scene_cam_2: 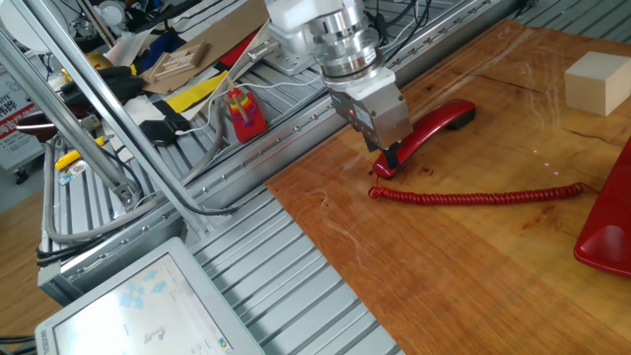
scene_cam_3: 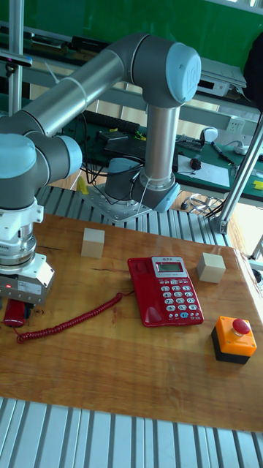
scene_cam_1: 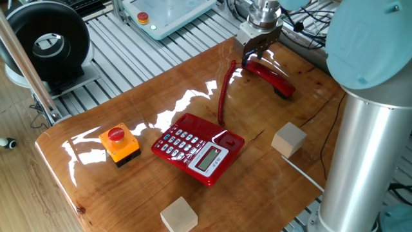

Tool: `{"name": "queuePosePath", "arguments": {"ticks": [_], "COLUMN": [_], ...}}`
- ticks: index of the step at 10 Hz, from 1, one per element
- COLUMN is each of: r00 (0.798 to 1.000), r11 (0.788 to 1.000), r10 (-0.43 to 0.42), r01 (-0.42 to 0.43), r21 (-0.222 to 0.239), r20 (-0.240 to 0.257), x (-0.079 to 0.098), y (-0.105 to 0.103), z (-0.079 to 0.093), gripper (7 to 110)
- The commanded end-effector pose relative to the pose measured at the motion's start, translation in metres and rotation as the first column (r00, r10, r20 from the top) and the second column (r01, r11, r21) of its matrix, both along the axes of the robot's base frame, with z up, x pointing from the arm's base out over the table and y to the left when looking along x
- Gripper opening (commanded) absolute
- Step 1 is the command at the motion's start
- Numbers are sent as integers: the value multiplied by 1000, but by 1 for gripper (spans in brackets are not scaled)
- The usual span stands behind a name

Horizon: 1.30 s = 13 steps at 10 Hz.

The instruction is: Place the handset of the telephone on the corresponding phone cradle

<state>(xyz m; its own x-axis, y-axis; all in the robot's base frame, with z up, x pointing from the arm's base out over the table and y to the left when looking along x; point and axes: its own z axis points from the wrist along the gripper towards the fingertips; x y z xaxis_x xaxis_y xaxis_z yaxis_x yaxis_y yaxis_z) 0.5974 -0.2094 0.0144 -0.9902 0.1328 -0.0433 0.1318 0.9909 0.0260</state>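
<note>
The red handset point(scene_cam_1: 273, 75) lies on the wooden table at its far corner, also seen as the handset point(scene_cam_2: 439, 125) in the other fixed view. My gripper point(scene_cam_1: 253, 58) is lowered over the handset's cord end, one dark finger point(scene_cam_2: 393, 155) against its near side. The gap between the fingers is hidden, so I cannot tell open from shut. A red coiled cord point(scene_cam_2: 473, 195) runs to the telephone point(scene_cam_1: 196, 147) mid-table. Its phone cradle point(scene_cam_1: 226, 139), beside the keypad and grey screen, holds nothing. In the tall fixed view the gripper point(scene_cam_3: 20, 296) covers most of the handset point(scene_cam_3: 13, 316).
An orange box with a red button point(scene_cam_1: 119, 142) stands left of the telephone. Wooden cubes sit to the right point(scene_cam_1: 288, 138) and at the front edge point(scene_cam_1: 179, 214). The arm's thick grey column point(scene_cam_1: 360, 154) rises at the right. Slatted metal point(scene_cam_2: 325, 296) borders the table.
</note>
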Motion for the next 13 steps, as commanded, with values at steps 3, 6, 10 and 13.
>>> {"name": "queuePosePath", "arguments": {"ticks": [3, 6, 10, 13], "r00": [999, 996, 984, 975], "r11": [999, 997, 984, 974], "r10": [52, 79, 176, 223], "r01": [-52, -78, -176, -223], "r21": [11, 3, 17, 33], "r20": [-9, -29, -11, 15], "x": [-3, -8, -5, 0], "y": [2, 0, 4, 10], "z": [1, 1, 1, 2], "gripper": [7, 22, 7, 88]}}
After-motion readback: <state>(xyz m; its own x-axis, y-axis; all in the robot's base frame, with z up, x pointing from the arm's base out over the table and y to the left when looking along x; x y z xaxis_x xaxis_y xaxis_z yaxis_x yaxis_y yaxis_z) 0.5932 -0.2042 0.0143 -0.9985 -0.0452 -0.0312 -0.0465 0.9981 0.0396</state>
